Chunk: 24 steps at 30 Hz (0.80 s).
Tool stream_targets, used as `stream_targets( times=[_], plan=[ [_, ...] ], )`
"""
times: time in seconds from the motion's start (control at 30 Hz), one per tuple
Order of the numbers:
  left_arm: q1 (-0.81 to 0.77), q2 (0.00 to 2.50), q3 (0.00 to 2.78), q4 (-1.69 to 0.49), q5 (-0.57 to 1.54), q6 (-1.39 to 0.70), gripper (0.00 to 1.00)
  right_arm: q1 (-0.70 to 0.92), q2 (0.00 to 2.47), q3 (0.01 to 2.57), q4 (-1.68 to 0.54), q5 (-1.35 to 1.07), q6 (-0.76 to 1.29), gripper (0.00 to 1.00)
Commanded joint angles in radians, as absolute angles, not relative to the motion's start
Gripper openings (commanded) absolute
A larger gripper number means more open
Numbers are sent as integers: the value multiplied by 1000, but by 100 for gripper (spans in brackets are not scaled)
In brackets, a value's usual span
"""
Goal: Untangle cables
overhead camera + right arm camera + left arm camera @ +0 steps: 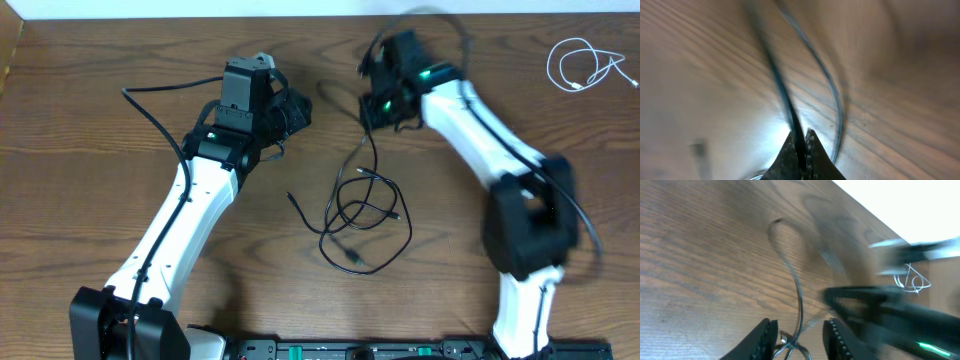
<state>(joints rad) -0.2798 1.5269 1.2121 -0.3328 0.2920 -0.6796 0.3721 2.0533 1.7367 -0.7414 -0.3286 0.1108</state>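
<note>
The black cable lies in a loose tangle of loops at the middle of the table, with one strand rising to my right gripper. In the right wrist view my right gripper is shut on that black strand. My left gripper is to the left of it, at the back of the table. In the left wrist view its jaws are open, with a cable strand and a small plug end between them, not pinched. The white cable lies coiled at the far right back and shows small in the left wrist view.
The right arm crosses the right side of the table and appears blurred in the left wrist view. The left arm crosses the left side. The table's back edge meets a white surface.
</note>
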Motion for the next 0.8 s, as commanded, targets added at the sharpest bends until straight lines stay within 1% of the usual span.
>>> stream_targets(
  times=[0.0, 0.03, 0.1, 0.17, 0.23, 0.3, 0.47, 0.53, 0.77],
  plan=[
    [-283, 1532, 1200, -307, 343, -669, 38, 349, 1820, 1797, -748, -373, 210, 1],
    [-283, 1532, 1200, -289, 368, -665, 39, 346, 1781, 1797, -749, -373, 230, 1],
    [-283, 1532, 1200, -221, 443, -642, 45, 346, 1677, 1797, -747, -356, 237, 1],
    [-283, 1532, 1200, -175, 500, -617, 48, 346, 1602, 1797, -738, -299, 281, 1],
    [-283, 1532, 1200, -146, 554, -598, 54, 346, 1559, 1797, -733, -266, 309, 1],
    [-283, 1532, 1200, -116, 626, -557, 56, 346, 1514, 1797, -730, -255, 314, 1],
    [-283, 1532, 1200, -41, 817, -457, 58, 346, 1457, 1797, -733, -258, 329, 1],
    [-283, 1532, 1200, -20, 859, -444, 61, 348, 1450, 1797, -734, -265, 329, 1],
    [-283, 1532, 1200, -13, 914, -427, 77, 348, 1449, 1797, -734, -292, 352, 1]
  ],
)
